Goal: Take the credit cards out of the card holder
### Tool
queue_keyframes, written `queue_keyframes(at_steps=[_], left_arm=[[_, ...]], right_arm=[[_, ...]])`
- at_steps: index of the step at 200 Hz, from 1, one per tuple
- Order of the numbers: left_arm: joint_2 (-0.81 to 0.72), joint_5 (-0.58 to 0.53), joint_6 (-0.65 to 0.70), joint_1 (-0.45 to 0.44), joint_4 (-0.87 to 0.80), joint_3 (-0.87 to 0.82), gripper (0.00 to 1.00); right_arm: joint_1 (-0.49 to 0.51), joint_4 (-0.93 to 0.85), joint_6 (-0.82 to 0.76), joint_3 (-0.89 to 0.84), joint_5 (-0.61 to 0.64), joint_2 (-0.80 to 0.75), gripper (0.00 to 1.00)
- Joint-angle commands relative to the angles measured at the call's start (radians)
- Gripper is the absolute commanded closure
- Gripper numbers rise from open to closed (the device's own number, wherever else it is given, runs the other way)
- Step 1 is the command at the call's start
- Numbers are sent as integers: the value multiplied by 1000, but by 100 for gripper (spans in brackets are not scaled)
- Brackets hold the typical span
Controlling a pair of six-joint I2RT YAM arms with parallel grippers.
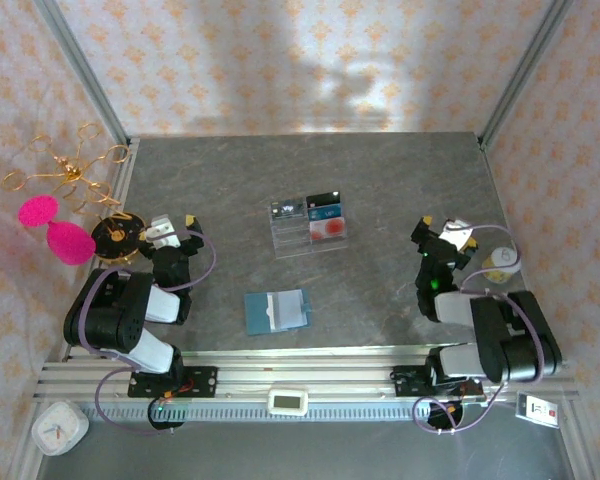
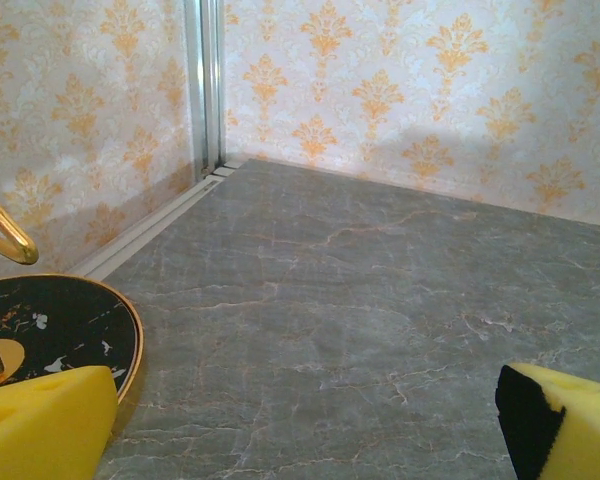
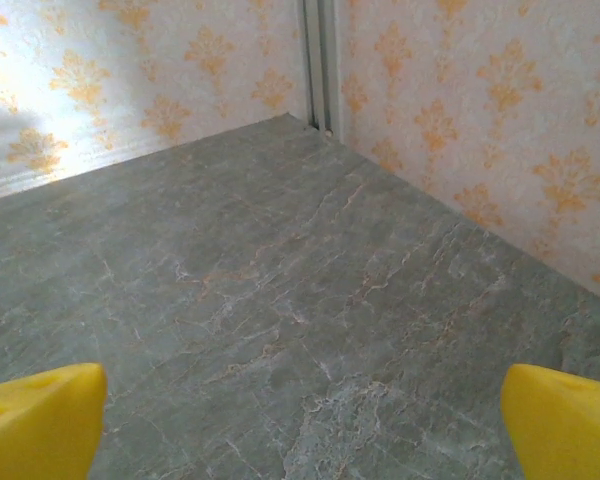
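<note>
Card holder point(image 1: 277, 311) flat near table's point(image 1: 380, 170) near edge, about centre, lighter panel up, with bare stone all round it. Credit cards point(image 1: 323, 212) sit in clear tray point(image 1: 292, 243) mid-table, on far side of holder, well apart from it. Left gripper point(image 1: 175, 227) near left edge, jaws spread wide, grasping nothing; black round stand base point(image 2: 50, 325) just beside one finger. Right gripper point(image 1: 442, 230) near right edge, likewise released, empty — open stone ahead to far right corner. Small pale round object point(image 1: 502, 262) at right edge beside right arm.

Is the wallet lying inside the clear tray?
No, the wallet lies on the bare table, clearly apart from the tray.
</note>
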Motion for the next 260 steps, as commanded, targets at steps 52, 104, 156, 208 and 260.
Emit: queue_keyframes(at_steps=[52,104,156,208,260], left_arm=[[4,14,6,-5,24,16,1],[3,14,6,-5,23,16,1],[4,15,6,-5,24,16,1],[5,14,6,-5,24,16,1],[5,14,6,-5,24,16,1]], right_arm=[[-43,221,-5,-3,-158,126,0],[-43,241,-9,-9,-156,128,0],[-43,242,-9,-10,-157,127,0],[-43,242,-9,-10,-157,127,0],[-43,242,-9,-9,-157,127,0]])
